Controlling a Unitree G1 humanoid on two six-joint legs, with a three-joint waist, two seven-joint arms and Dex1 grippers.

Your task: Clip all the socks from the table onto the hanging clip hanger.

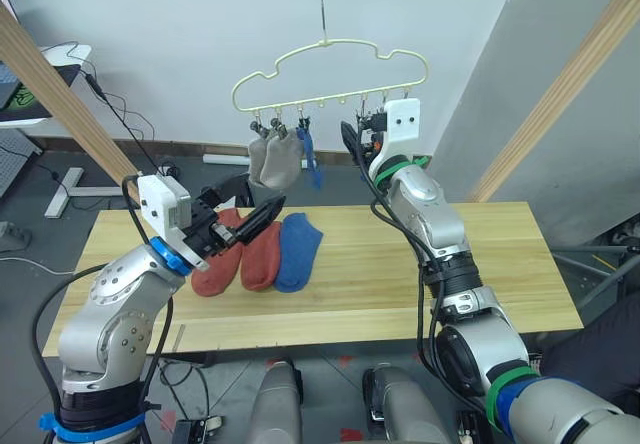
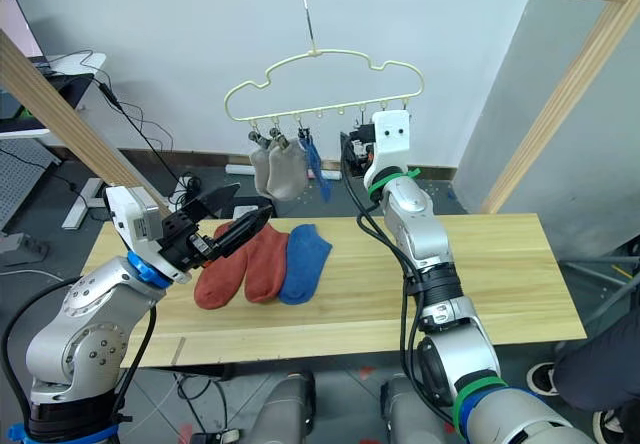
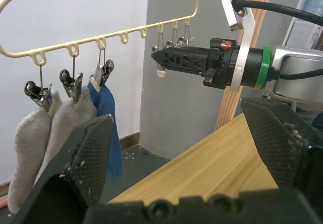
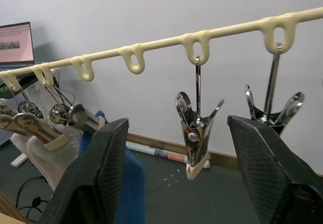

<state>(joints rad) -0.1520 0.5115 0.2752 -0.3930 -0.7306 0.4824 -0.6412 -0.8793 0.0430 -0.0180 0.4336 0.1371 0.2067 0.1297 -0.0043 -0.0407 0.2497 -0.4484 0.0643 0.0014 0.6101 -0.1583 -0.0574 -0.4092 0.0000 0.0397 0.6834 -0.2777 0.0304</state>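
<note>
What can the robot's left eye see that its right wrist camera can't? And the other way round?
Left eye view: the table with two red socks and a blue sock lying on it, plus the open left tool above them.

Right wrist view: an empty clip up close, hanging between the open right tool's fingers, and a laptop screen far behind.

Both: the clip hanger with the two grey socks and one hanging blue sock clipped on.

Left gripper (image 1: 262, 214) overlaps 2 red socks (image 1: 218, 264).
</note>
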